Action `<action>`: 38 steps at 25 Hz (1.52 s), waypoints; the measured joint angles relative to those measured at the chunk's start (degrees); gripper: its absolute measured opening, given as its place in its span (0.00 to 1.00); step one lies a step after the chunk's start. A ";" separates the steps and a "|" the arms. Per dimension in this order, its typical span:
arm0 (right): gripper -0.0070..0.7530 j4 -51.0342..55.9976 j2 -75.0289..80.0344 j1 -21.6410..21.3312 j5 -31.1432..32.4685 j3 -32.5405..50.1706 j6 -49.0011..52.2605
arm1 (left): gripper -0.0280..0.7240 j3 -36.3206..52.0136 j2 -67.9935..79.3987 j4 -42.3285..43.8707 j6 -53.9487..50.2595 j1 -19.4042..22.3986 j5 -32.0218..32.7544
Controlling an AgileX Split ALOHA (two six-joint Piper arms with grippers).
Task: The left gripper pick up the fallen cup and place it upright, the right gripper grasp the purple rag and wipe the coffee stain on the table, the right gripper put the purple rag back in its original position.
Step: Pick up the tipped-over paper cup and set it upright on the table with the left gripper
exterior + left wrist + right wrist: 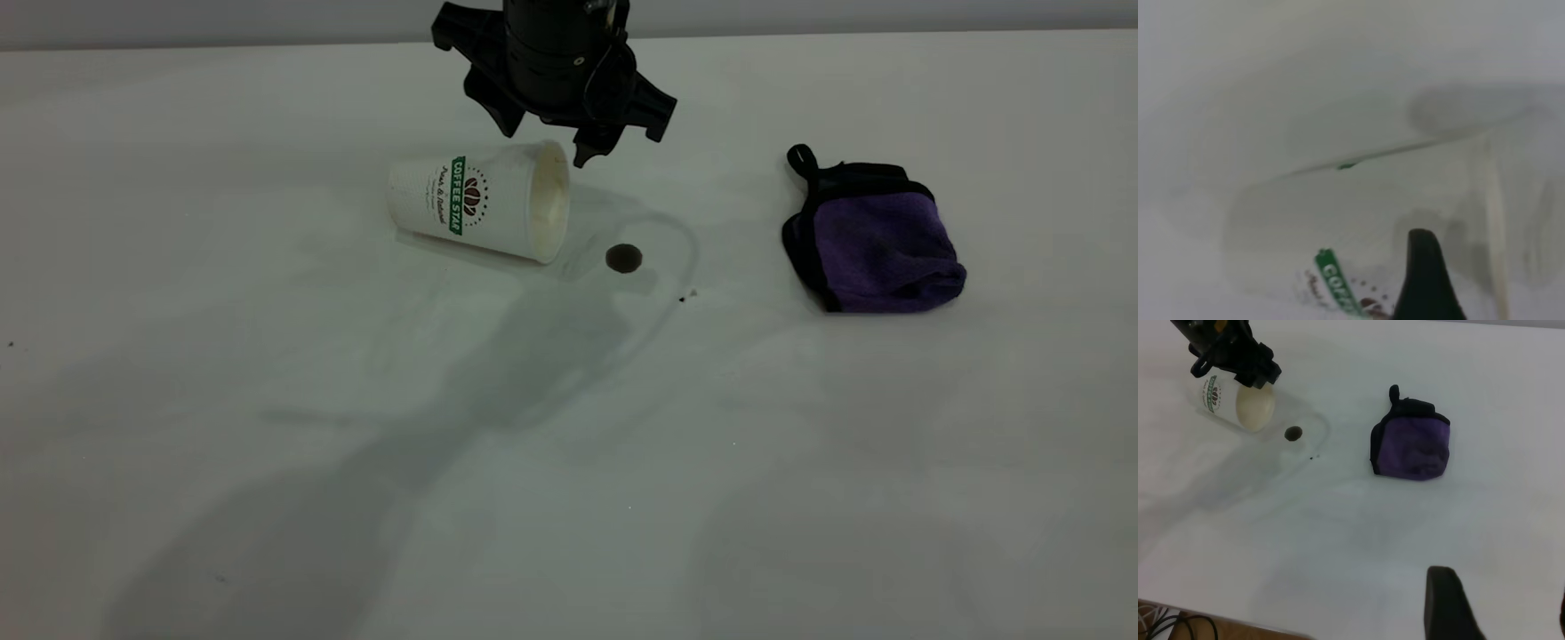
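Note:
The cup [480, 200] lies on its side on the table [267, 462], its cream mouth toward the coffee stain [623, 258]. My left gripper [547, 142] hangs just above the cup's mouth end, open, fingers spread on either side of the rim. In the left wrist view the cup [1358, 220] fills the frame under one black finger [1425, 280]. The purple rag [876, 236] lies folded to the right of the stain. My right gripper [1505, 610] is open and empty, well back from the rag [1411, 443]; it is out of the exterior view.
A tiny black speck [682, 299] lies just past the stain. In the right wrist view the table's edge and some cables [1165, 627] show at one corner. The cup [1238, 397] and the stain [1293, 434] also show there.

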 joint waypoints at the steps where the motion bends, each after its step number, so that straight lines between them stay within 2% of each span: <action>1: 0.59 0.00 0.00 0.00 0.00 0.00 0.00 | 0.78 -0.04 0.06 0.17 0.00 0.00 0.70; 14: 0.59 0.00 0.00 0.00 0.00 0.00 0.00 | 0.78 -0.04 2.90 8.68 -4.31 0.00 1.74; 22: 0.59 0.00 0.00 0.00 0.00 0.00 0.00 | 0.78 -0.06 4.50 10.23 -4.56 0.00 4.17; 25: 0.59 0.00 0.00 0.00 0.00 0.00 0.00 | 0.75 -0.06 5.13 10.36 -4.84 0.00 5.36; 29: 0.59 0.00 0.00 0.00 0.00 0.00 0.00 | 0.56 -0.06 5.19 10.99 -5.81 0.00 7.71; 34: 0.59 0.00 0.00 0.00 0.00 0.00 0.00 | 0.14 -0.64 4.32 13.27 -2.12 0.14 16.79; 38: 0.59 0.00 0.00 0.00 0.00 0.00 0.00 | 0.04 -0.64 2.22 10.59 6.33 1.39 20.79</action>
